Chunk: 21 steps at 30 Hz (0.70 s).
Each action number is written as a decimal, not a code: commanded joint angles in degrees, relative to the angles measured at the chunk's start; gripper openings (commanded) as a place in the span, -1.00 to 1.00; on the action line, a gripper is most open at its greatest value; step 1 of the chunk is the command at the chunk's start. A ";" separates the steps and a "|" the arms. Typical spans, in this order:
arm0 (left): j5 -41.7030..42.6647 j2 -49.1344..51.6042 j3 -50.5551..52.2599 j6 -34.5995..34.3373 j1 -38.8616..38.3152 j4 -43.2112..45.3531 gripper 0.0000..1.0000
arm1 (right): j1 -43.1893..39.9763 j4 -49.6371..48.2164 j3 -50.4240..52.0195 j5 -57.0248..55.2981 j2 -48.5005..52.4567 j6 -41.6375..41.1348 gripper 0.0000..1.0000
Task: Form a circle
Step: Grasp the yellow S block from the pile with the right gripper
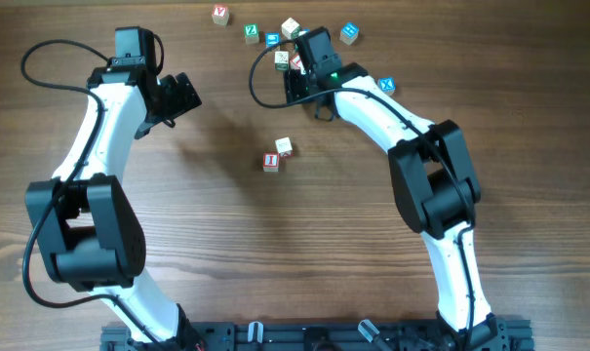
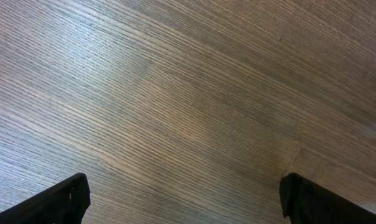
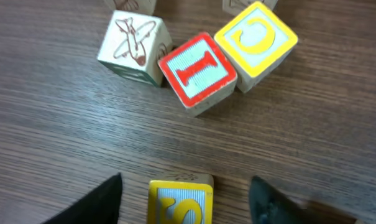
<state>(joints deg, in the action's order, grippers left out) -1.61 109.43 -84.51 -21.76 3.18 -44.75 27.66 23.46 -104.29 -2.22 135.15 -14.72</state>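
Circle [image 3: 194, 62] unfinished: plane block [image 3: 130, 43] and C block [image 3: 256, 38] flank the I block [image 3: 200, 78], touching. S block [image 3: 180, 204] near it, between my spread right jaws, unpinched, likely next in. Left jaws spread.

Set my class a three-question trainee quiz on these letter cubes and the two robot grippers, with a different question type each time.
1. True or false: the left gripper holds a cube.
2. Which letter is on the red-framed cube beside the airplane cube? A) I B) X C) Z
3. Fill in: the right gripper straddles the near cube, framed in ____.

Key: 1 false; 2 A; 3 yellow.
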 commanded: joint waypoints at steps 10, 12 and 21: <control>0.07 -0.98 -0.63 0.26 0.20 0.00 1.00 | 0.02 2.29 -0.24 -1.20 1.18 0.66 -0.37; 0.09 -0.98 -0.63 0.26 0.20 0.00 1.00 | 0.02 2.67 -0.28 -1.64 0.68 1.22 -0.47; 0.07 -0.98 -0.63 0.26 0.20 0.00 1.00 | 0.09 14.78 -0.28 -1.46 -19.87 1.05 -0.59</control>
<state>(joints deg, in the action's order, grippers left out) -1.61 109.43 -84.51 -21.76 3.18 -44.75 27.66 34.89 -104.05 -6.04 126.43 -14.00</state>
